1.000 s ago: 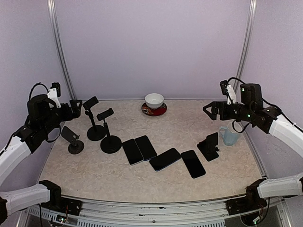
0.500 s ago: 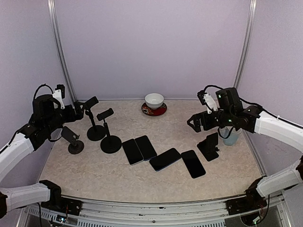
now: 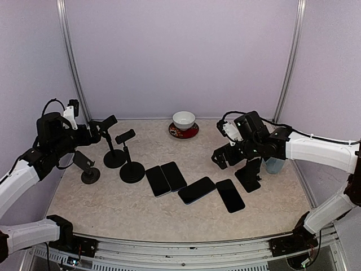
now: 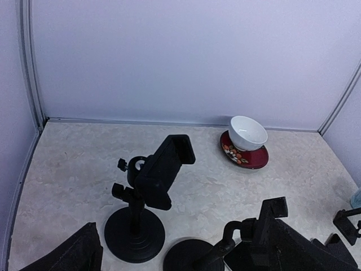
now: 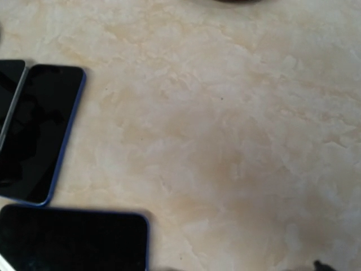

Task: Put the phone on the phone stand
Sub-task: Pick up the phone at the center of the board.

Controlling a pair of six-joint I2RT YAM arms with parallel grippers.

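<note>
Top view: four flat black phones (image 3: 197,189) in a row mid-frame on marbled beige desk (image 3: 169,220), none on a phone stand (image 3: 132,173). R wrist view shows blue phone rims. White bowl (image 4: 248,131) on red flowered saucer (image 4: 254,160), contents hidden. Both empty: left jaws apart, right jaws apart.

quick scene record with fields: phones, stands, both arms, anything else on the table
phones: four, flat mid-table, none mounted
left stands: three, empty
right stand: one, empty
left fingers: open, empty, by the left stands
right fingers: open, empty, above the table beside the right stand
extras: white bowl on red saucer at back, blue cup at right
</note>
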